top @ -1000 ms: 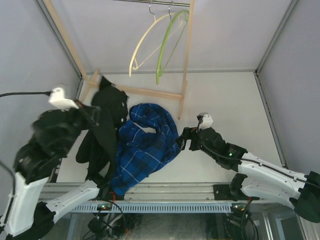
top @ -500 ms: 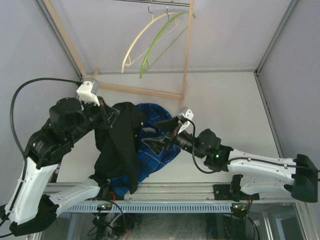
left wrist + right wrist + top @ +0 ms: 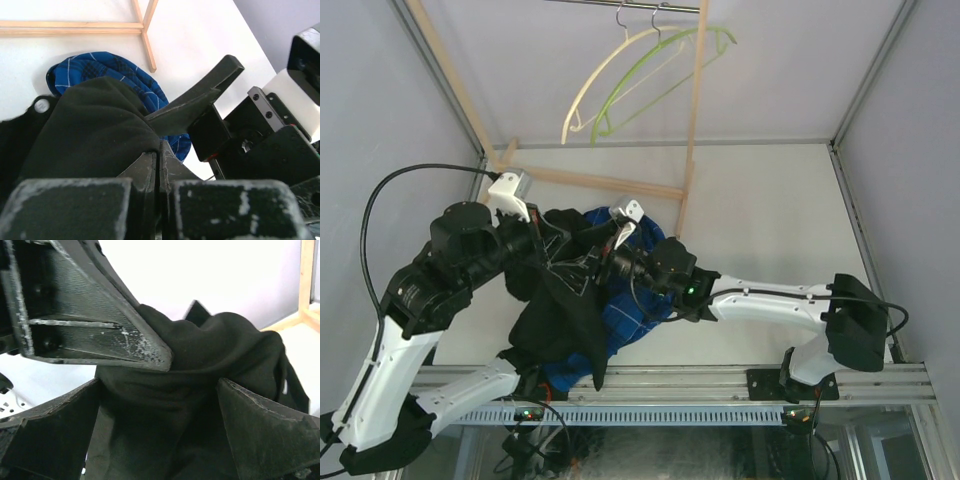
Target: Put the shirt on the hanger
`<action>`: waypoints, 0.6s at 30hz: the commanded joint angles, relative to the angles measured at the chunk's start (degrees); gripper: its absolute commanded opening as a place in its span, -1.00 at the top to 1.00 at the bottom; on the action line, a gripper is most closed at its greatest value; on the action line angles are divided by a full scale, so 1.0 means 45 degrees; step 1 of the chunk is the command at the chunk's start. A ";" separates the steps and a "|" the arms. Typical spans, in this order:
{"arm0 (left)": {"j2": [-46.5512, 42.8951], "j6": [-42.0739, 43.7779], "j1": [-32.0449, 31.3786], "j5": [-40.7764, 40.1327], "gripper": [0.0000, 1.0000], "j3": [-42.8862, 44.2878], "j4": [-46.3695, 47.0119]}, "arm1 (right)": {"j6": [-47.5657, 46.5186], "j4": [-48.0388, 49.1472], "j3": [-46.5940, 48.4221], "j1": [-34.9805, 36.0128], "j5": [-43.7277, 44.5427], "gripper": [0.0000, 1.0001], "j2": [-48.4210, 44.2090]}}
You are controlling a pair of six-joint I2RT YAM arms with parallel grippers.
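Fingers [image 3: 142, 172] of the left end effector [image 3: 548, 258] pinch the shirt [image 3: 565, 320], which is held up above the counter [image 3: 770, 220] and drapes over a plaid shirt [image 3: 638, 300], while at its 3 o'clock the right end effector [image 3: 595, 262] straddles a fold with fingers spread, and the hanger [image 3: 660, 70] hangs at 12 o'clock, well apart.

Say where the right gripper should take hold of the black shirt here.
Probably the raised fold of the shirt beside the pinch of the left gripper, approached from the right: it is lifted, bunched, and sits between the fingers of the open right gripper.
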 commanded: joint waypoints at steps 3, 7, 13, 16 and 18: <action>-0.0597 0.0148 0.0003 0.0713 1.00 -0.0233 0.1621 | 0.0820 -0.0809 0.0717 -0.0026 0.0950 -0.79 0.0717; -0.1033 0.0148 0.0008 0.0769 1.00 -0.0649 0.1897 | 0.0923 -0.1433 0.1222 -0.0221 0.0800 -0.23 0.0964; -0.1980 0.0177 -0.0001 0.0756 0.61 -0.1309 0.2373 | 0.0995 -0.1809 0.1291 -0.0538 0.0377 0.70 0.0747; -0.2414 0.0211 0.0008 0.0635 0.24 -0.1470 0.2394 | 0.0703 -0.2301 0.1297 -0.0567 0.0548 0.92 0.0335; -0.2793 0.0245 0.0000 0.0480 -0.09 -0.1627 0.2376 | 0.0388 -0.2998 0.1301 -0.0566 0.0940 0.97 -0.0120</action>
